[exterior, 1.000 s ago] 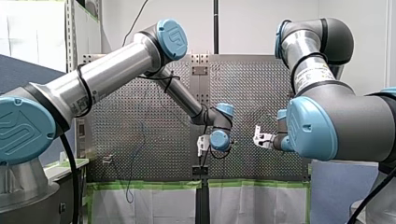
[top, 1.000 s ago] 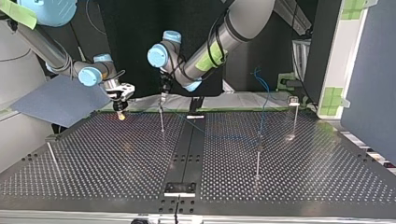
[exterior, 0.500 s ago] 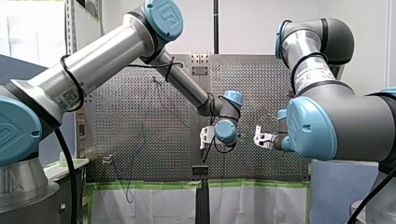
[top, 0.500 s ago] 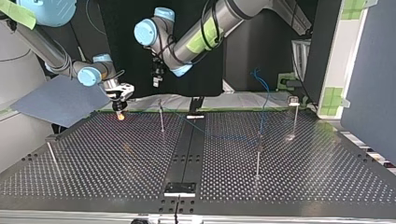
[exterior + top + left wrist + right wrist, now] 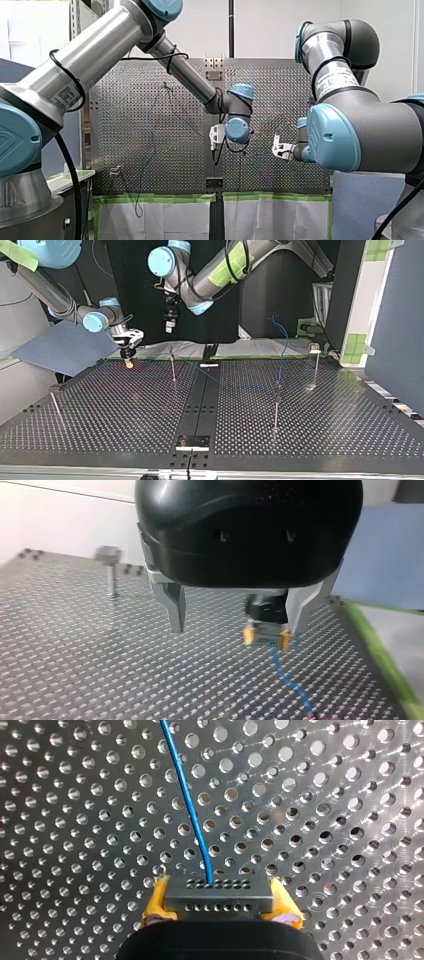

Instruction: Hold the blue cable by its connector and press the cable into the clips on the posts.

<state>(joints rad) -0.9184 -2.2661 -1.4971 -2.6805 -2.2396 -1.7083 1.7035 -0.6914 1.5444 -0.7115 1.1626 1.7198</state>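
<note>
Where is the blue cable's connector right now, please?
The connector is clamped between my right gripper's yellow pads, at the top view's left, near the table's far edge.

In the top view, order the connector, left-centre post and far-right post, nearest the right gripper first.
1. Connector: held in the right gripper, view's left.
2. Left-centre post: beside it, towards the middle.
3. Far-right post: view's right side.

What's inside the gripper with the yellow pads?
A dark connector, blue cable coming out, clamped in my right gripper. The connector's rear is covered by the gripper's black body.
</note>
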